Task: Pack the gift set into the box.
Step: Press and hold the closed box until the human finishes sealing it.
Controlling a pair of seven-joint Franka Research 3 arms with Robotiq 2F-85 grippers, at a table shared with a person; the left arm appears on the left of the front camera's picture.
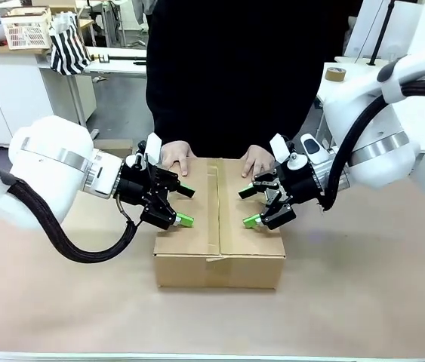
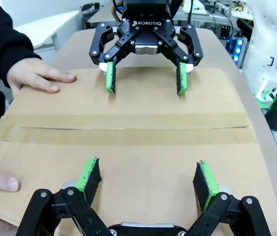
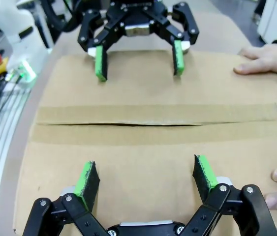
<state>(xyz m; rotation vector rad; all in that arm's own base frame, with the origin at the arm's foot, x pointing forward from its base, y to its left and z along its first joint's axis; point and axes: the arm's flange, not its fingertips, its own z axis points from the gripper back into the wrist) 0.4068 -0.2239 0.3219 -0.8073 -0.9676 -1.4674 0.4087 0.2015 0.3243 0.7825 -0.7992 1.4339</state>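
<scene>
box (image 1: 220,268) with flaps shut, contents hidden; left gripper (image 1: 186,206) and right gripper (image 1: 248,207) wide open, empty, over its top

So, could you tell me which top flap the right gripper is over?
The flap on the robot's right of the centre seam; the open right gripper is above it, the left gripper above the other flap.
</scene>
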